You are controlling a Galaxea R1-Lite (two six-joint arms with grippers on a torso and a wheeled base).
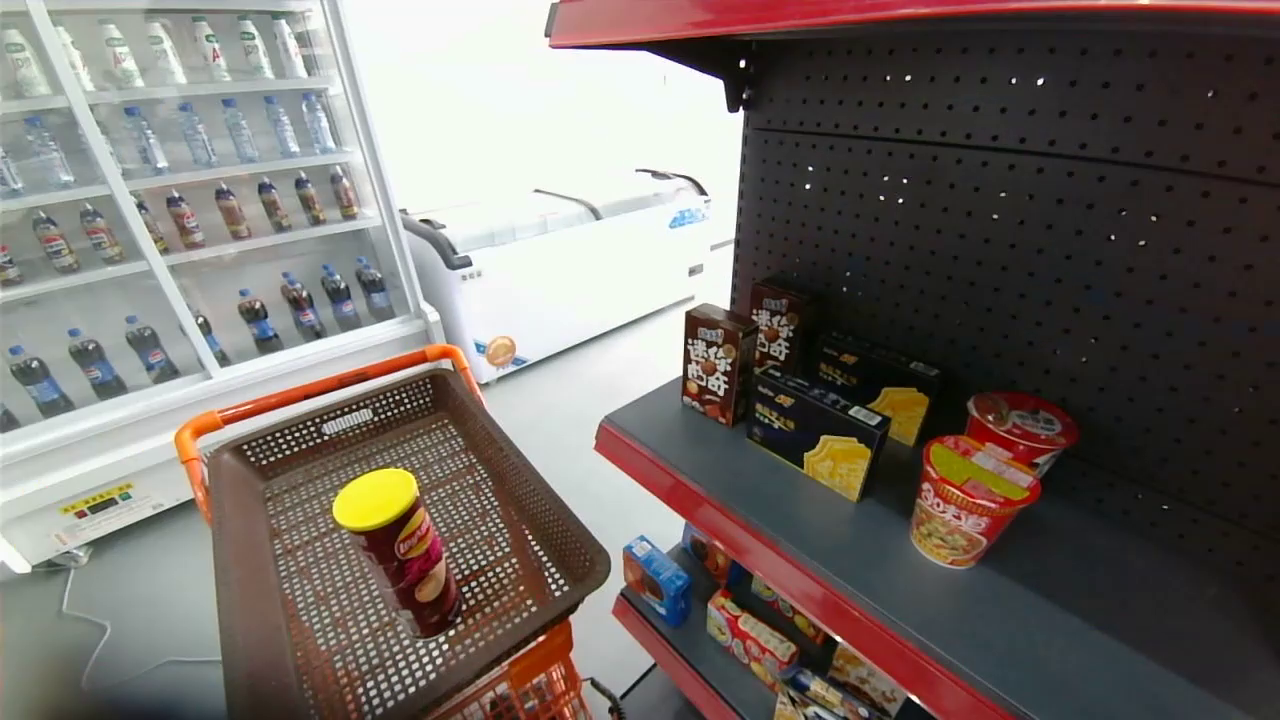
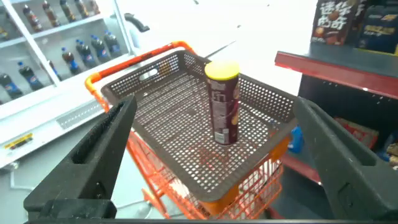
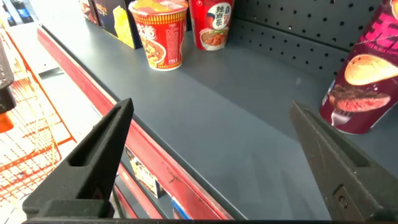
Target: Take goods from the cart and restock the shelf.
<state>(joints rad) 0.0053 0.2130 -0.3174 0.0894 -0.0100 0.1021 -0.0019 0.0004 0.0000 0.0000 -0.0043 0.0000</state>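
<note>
The left gripper [image 2: 214, 109] is spread wide and empty. The yellow-lidded can [image 2: 222, 102] is seen upright ahead of it, in the basket [image 2: 168, 121]. The right gripper [image 3: 211, 109], likewise wide open and empty, is poised over the shelf [image 3: 249, 124]. In its wrist view a second can [image 3: 360, 81] is cut off at the edge, just beyond one finger. Two red, printed cups [image 3: 163, 31] stand farther ahead.
</note>
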